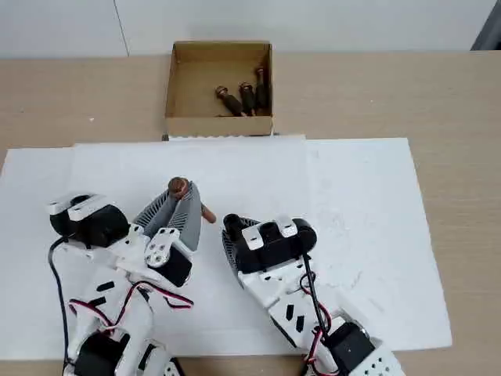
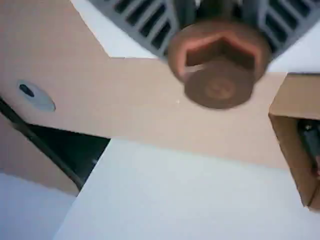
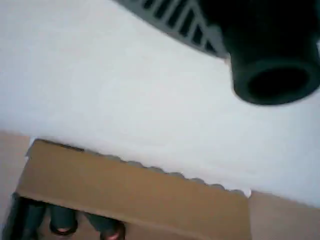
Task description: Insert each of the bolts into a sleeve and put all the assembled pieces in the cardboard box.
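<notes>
My left gripper [image 1: 185, 202] is shut on a copper-coloured bolt [image 1: 179, 187], whose hex head [image 2: 218, 65] points toward the cardboard box [image 1: 219, 125] and whose shaft sticks out to the right. Just to its right, my right gripper [image 1: 233, 232] is shut on a black sleeve [image 1: 231, 223]; the sleeve's open bore [image 3: 274, 80] faces the box [image 3: 135, 190]. Bolt tip and sleeve lie a short gap apart. Three assembled pieces [image 1: 244, 97] lie inside the box, and their ends [image 3: 62, 222] appear over its near wall.
A white paper sheet [image 1: 352, 204] covers the wooden table [image 1: 454, 102] under both arms. The box stands at the sheet's far edge, and its corner [image 2: 295, 105] is in the left wrist view. Red and black cables [image 1: 160, 294] trail along the arms.
</notes>
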Robot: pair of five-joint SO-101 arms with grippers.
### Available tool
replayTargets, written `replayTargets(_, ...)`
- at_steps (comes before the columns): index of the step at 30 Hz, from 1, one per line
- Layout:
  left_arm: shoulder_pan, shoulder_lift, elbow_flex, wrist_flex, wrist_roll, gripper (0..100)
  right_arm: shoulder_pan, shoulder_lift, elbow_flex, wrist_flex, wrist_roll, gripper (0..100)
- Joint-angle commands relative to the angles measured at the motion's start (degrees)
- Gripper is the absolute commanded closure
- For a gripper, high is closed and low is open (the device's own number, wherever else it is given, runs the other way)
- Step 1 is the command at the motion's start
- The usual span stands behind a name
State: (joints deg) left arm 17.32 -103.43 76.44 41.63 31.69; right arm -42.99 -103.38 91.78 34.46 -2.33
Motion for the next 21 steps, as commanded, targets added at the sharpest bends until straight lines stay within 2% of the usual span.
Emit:
replayTargets(1,-1.8,-0.8,0.8,-6.0,0.2,99,-0.5,-0.6,0.6,-1.7,3.9,99.5)
replayTargets(16,-2.4,-0.8,1.2,-6.5,0.4,99,-0.7,-0.6,3.2,-3.6,5.6,99.5)
replayTargets(21,-0.4,-0.8,1.2,-5.0,0.4,99,-0.7,-0.3,4.7,-7.5,10.3,99.5)
